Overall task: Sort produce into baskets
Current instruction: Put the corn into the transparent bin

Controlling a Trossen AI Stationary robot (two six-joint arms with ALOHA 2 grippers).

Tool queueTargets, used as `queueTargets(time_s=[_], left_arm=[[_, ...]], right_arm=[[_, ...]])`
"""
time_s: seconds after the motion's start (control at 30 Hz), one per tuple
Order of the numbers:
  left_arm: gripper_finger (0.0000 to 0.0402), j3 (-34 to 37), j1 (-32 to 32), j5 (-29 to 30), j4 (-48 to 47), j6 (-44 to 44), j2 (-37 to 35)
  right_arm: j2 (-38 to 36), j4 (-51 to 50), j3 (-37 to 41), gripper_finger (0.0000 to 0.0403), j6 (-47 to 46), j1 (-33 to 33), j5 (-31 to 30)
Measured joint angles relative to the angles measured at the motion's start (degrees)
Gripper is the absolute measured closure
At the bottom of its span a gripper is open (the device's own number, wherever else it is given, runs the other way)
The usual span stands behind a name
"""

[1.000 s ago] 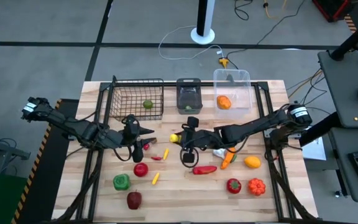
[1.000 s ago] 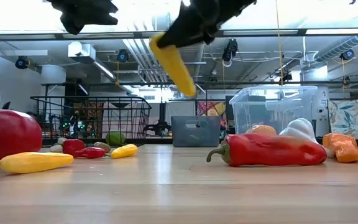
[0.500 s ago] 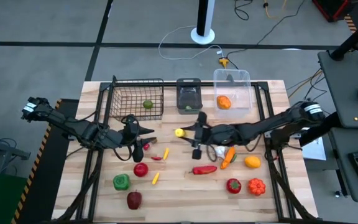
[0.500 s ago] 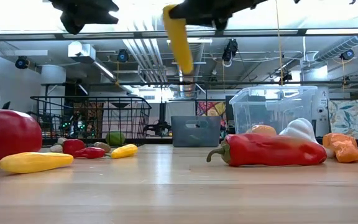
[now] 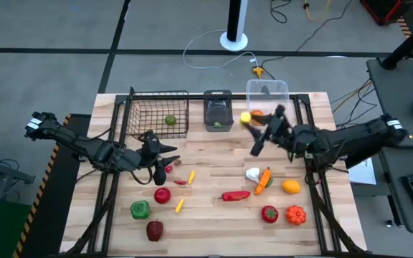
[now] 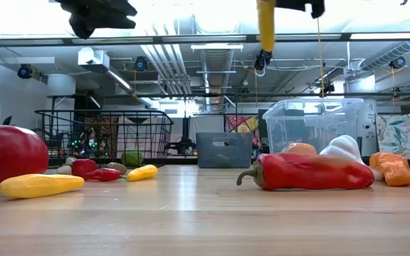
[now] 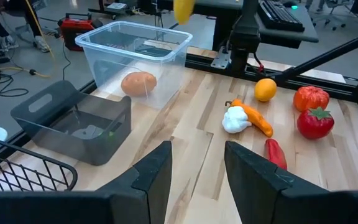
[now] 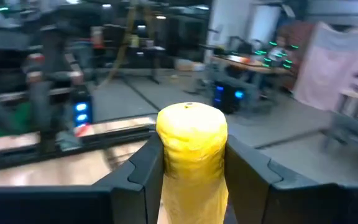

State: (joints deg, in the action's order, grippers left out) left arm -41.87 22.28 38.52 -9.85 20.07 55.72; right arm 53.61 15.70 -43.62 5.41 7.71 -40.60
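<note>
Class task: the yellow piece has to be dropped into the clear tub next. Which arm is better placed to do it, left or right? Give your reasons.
The right. Its tool is shut on the yellow piece, raised beside the clear tub. The left tool hangs open and empty, near the wire basket.

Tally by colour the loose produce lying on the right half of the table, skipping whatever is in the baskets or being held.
Red: 2 (long pepper, tomato)
Orange: 3 (carrot, orange fruit, pumpkin)
White: 1 (garlic)
Green: 1 (small piece)
Total: 7
</note>
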Motion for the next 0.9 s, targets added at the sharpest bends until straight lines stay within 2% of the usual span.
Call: queueTargets(time_s=[0.23, 0.37, 0.43, 0.5, 0.73, 0.9], left_arm=[[0.0270, 0.00, 0.00, -0.02, -0.09, -0.01, 0.00], [0.0270, 0.00, 0.00, -0.02, -0.20, -0.22, 0.29], [0.0270, 0.00, 0.00, -0.02, -0.25, -0.27, 0.52], [0.0270, 0.00, 0.00, -0.02, -0.48, -0.27, 0.78], [0.0270, 0.00, 0.00, -0.02, -0.45, -0.27, 1.20], [0.0270, 0.00, 0.00, -0.02, -0.44, -0.27, 1.20]], right_arm=[[-5.74, -3.45, 2.58, 0.0271, -3.68, -6.31, -1.58], [-5.68, -6.64, 3.53, 0.0271, -4.35, -10.10, -12.42], [-4.98, -10.51, 3.53, 0.0271, -7.41, -12.25, -18.78], [-4.02, -15.28, 3.53, 0.0271, -12.52, -14.80, -21.29], [-0.51, -24.92, 3.07, 0.0271, -24.30, -24.79, -10.38], [2.13, -35.17, -1.84, 0.0271, -28.47, -31.69, -2.35]])
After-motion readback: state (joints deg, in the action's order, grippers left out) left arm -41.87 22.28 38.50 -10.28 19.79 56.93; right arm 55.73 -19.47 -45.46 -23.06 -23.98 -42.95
